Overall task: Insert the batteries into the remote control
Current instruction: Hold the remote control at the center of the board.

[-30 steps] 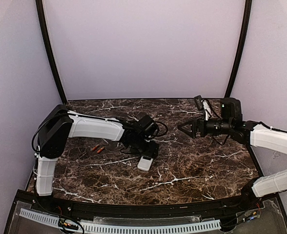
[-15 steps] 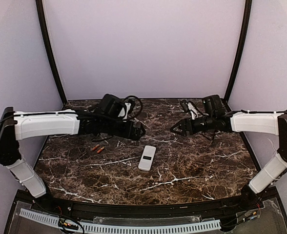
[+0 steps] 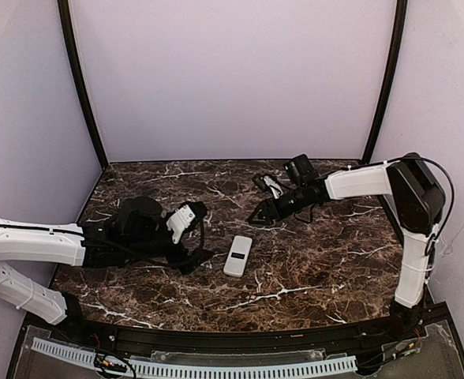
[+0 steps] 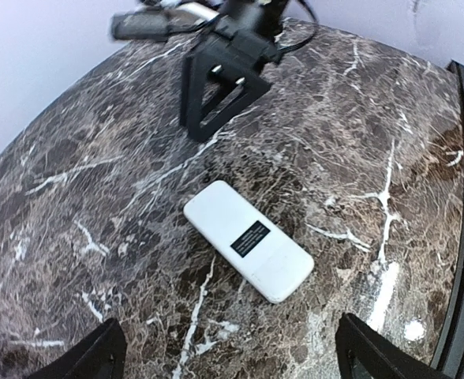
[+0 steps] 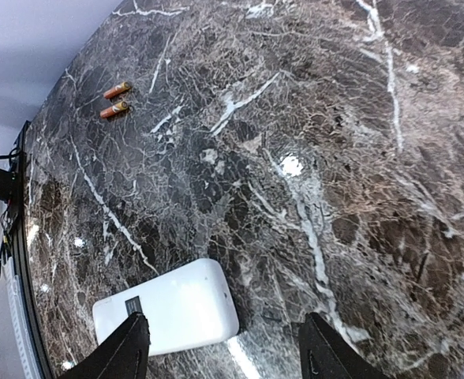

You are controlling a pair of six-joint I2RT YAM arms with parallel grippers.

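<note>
Left claw: Your left claw (image 3: 194, 260) hung well above the surface (image 3: 311, 268), jaws spread wide with nothing between them, just left of the remote control (image 3: 237, 255).
Right claw: Your right claw (image 3: 260, 215) sat beyond the remote control and tipped down toward it. Its jaws were apart and empty.
Remote control: It lay flat with its white back up, between the two claws and touched by neither. A small dark label (image 4: 250, 238) showed on that back.
Batteries: The batteries (image 5: 114, 110) lay side by side on bare surface, well apart from the remote control. Only the right wrist view showed them, because your left arm (image 3: 35, 241) covered that spot from above.
Step in hand: You looked to be at the start of loading, judging by how things lay. Neither battery was lifted and no open battery slot showed.
Next move: You would need a narrow pinch across one slim cylinder, taken singly so its neighbour did not roll. You would then carry it to the battery slot and lay it lengthwise.
Support: The spare claw would likely have to steady the remote control, since a light flat case could slide when pressed.
Unclear: You could not tell from these views where the battery slot was.
</note>
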